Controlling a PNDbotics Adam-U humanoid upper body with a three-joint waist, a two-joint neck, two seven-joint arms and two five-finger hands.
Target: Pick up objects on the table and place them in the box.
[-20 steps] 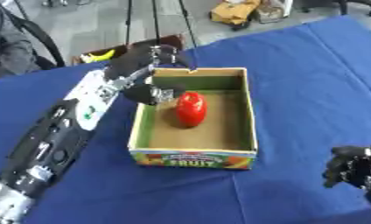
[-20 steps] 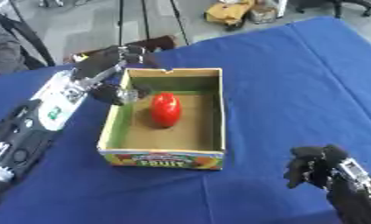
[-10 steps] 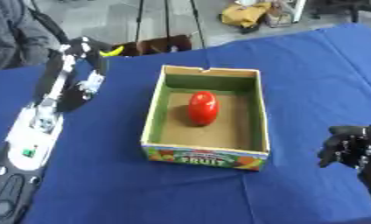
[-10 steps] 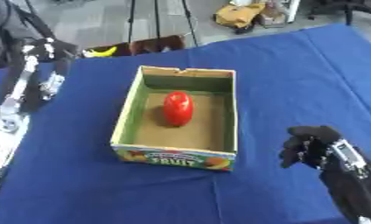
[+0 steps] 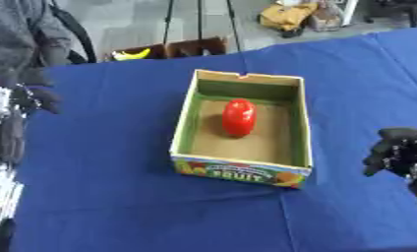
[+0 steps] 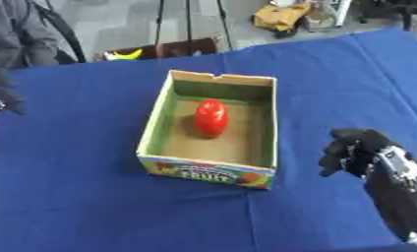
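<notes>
Box, a cardboard one with a green inside wall and the word FRUIT on its front, stands near the middle of the blue table, and the red object lies inside it on the brown floor, a little toward the 12 o'clock wall. From the box, the right hand is at about 4 o'clock, apart from the box, with its fingers curled together and nothing between them. The left hand shows at about 9 o'clock, near the picture's edge and well apart from the box; it is blurred, so I cannot tell how its fingers stand. I judge that the placing of the red object is done, because it rests in the box and no hand touches it. No other object shows on the blue cloth in these views. The next move, I think, calls for finding another thing to pick, if any remains outside the view.
</notes>
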